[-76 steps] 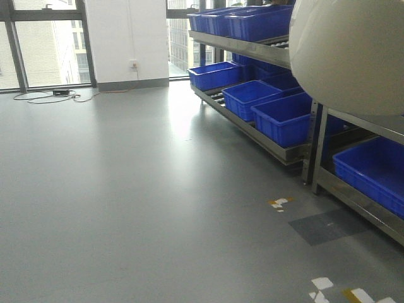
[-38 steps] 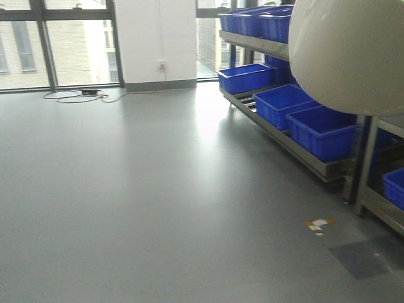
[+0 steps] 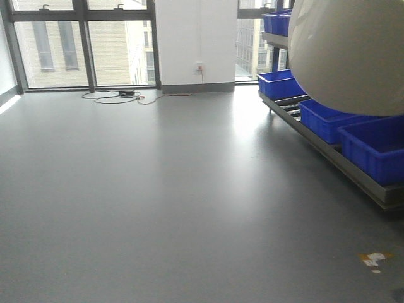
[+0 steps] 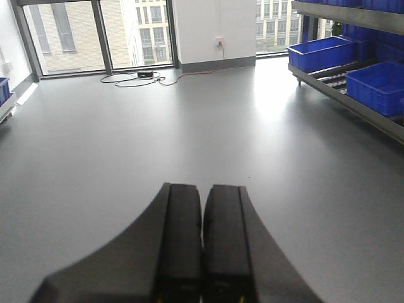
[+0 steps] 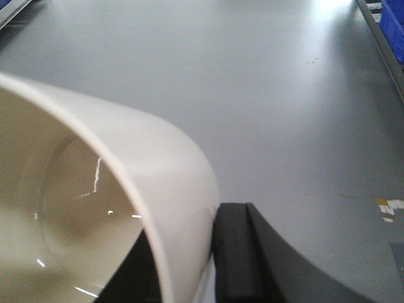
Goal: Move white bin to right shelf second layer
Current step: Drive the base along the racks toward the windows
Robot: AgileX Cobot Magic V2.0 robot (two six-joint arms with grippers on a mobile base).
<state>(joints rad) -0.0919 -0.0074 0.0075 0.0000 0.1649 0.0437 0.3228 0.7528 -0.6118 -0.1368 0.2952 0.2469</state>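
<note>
Your right gripper [image 5: 189, 268] clamps the white bin [image 3: 350, 53] by its rim.
Your left gripper [image 4: 202, 246] has its fingers pressed together above the floor [image 4: 126, 132]; blue crates [image 3: 375, 148] sit at right.

Grey floor [image 3: 158, 189], cables [image 3: 110, 96] near window, blue crates [image 3: 379, 148] on steel rack [image 3: 369, 184]

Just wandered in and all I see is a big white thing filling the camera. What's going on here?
A two-armed robot holds the white bin up over the grey floor. The right gripper has its jaws clamped on the bin's wall, one inside, one outside. The left gripper is shut and empty. The steel rack with blue crates stands to the right; the bin is not on a shelf yet.
</note>
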